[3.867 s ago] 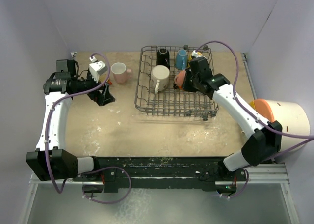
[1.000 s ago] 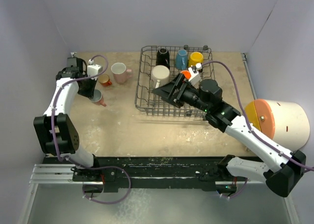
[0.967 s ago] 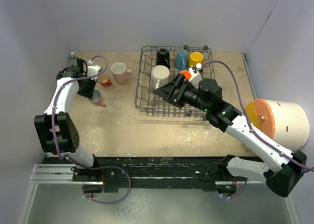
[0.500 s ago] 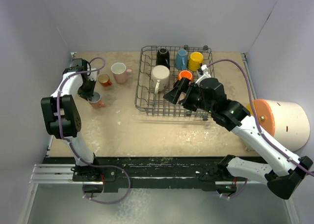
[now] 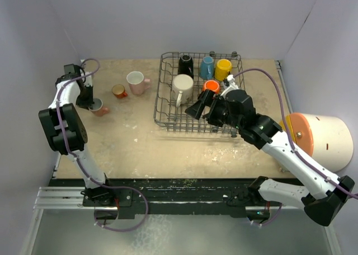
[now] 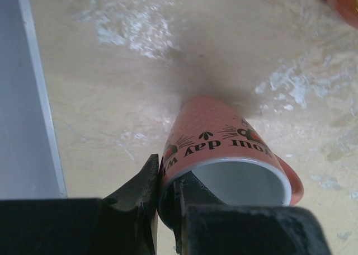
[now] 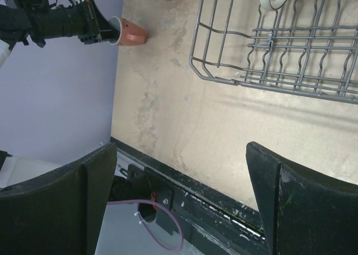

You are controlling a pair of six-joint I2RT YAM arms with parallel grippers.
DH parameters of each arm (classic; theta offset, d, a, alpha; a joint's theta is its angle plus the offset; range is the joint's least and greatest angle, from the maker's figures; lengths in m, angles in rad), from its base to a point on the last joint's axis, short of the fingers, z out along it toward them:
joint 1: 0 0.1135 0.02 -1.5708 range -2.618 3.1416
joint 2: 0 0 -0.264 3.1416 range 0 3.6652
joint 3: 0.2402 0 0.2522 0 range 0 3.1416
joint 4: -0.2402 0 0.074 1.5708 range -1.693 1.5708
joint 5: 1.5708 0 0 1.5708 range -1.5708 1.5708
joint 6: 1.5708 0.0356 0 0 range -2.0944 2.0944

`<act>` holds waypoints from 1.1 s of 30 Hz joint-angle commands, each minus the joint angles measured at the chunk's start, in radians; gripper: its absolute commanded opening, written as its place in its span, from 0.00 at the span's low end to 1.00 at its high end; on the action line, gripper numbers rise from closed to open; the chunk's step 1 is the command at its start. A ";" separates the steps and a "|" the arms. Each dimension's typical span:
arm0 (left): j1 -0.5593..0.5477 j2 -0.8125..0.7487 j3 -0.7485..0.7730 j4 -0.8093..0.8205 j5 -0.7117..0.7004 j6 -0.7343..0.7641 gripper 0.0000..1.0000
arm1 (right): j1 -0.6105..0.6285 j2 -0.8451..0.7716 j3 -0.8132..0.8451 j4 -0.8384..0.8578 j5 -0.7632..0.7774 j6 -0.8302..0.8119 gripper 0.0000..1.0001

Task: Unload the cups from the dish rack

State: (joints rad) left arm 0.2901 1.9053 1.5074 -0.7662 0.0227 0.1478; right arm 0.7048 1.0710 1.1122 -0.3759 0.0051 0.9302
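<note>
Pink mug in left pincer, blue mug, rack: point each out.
pink mug [image 6: 219, 136], left wrist, outer wall
blue mug [image 5: 207, 68], top external, its side
rack [image 5: 170, 116], top external, bare floor wires

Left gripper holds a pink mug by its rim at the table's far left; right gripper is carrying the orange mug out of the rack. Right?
The right wrist view shows the right gripper open and empty; the orange mug sits in the dish rack. The left gripper does hold the pink mug by its rim.
</note>
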 commanded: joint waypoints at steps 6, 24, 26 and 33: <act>0.020 0.085 0.120 0.066 0.071 -0.069 0.00 | -0.004 0.029 0.001 0.094 -0.015 -0.026 0.99; 0.020 -0.089 -0.035 0.164 0.166 -0.011 0.69 | -0.003 0.060 0.000 0.135 -0.023 -0.030 1.00; 0.021 -0.127 -0.062 0.157 0.201 -0.001 0.71 | -0.005 0.052 0.001 0.128 -0.020 -0.030 1.00; 0.006 -0.331 -0.288 0.314 0.364 0.054 0.99 | -0.005 0.036 -0.005 0.124 -0.023 -0.025 1.00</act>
State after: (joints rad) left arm 0.3096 1.6905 1.3087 -0.5774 0.2607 0.1547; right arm 0.7048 1.1347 1.1080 -0.2829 -0.0174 0.9199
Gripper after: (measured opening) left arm 0.990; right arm 0.998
